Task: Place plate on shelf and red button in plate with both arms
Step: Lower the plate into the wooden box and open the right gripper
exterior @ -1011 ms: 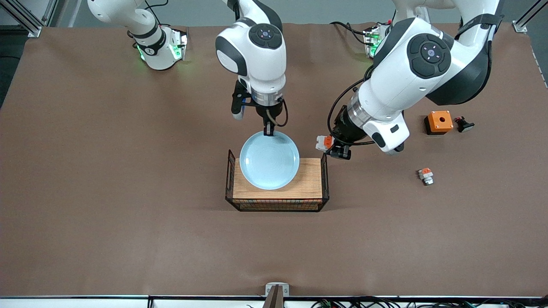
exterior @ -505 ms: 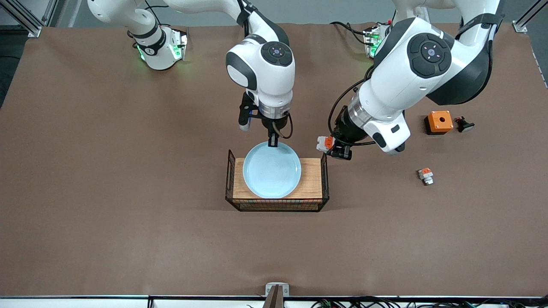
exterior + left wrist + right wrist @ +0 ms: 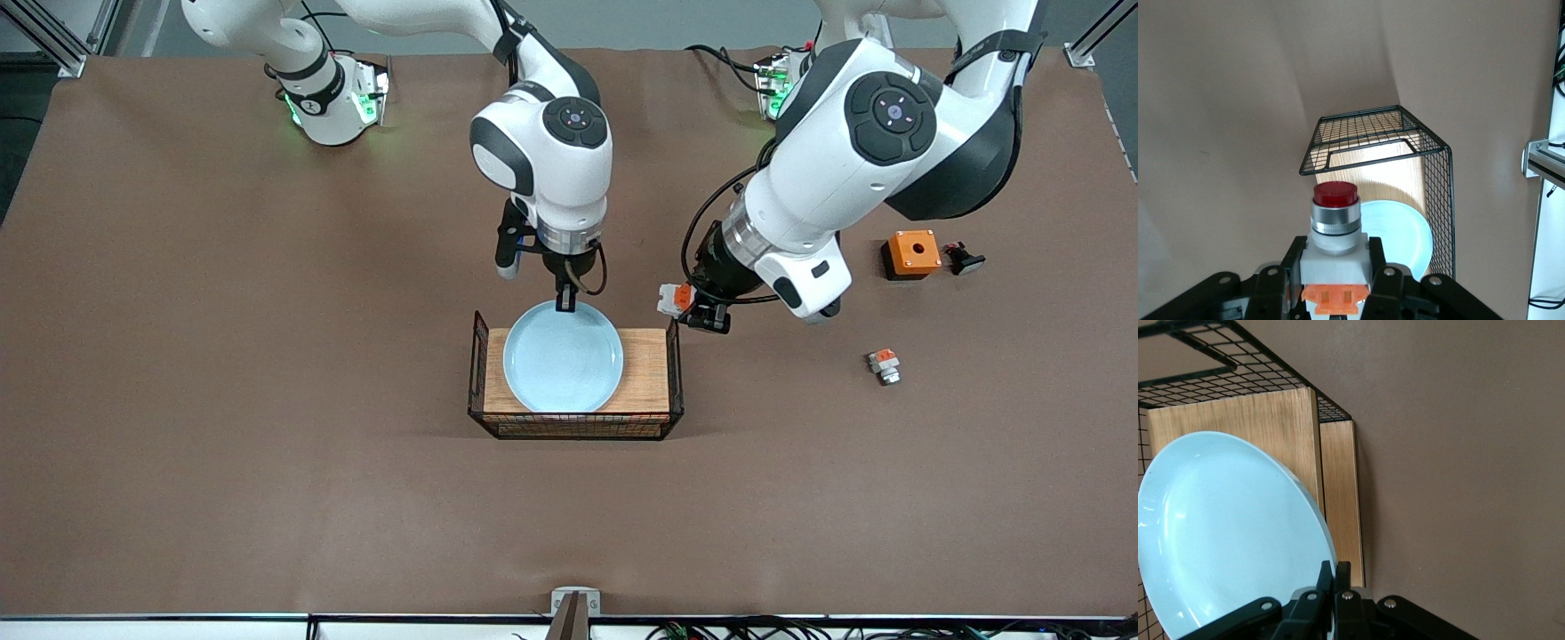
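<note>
The pale light-blue plate [image 3: 562,357] lies over the wooden tray [image 3: 645,373], which has black wire ends. My right gripper [image 3: 565,302] is shut on the plate's rim at the edge farthest from the front camera. In the right wrist view the plate [image 3: 1225,533] is pinched between the jaws of the right gripper [image 3: 1335,577], above the tray [image 3: 1271,420]. My left gripper [image 3: 689,307] is shut on the red button [image 3: 673,298], just beside the tray's wire end toward the left arm's end. In the left wrist view the red button [image 3: 1335,223] sits in the left gripper [image 3: 1337,267], with the plate [image 3: 1401,233] below.
An orange box with a round hole [image 3: 911,253] and a small dark part [image 3: 963,259] lie toward the left arm's end. A white-and-orange part with a silvery tip [image 3: 884,365] lies nearer the front camera than the box.
My right gripper has carried the plate toward the front camera and lowered it, so the plate now sits more fully over the tray. My left gripper has barely moved.
</note>
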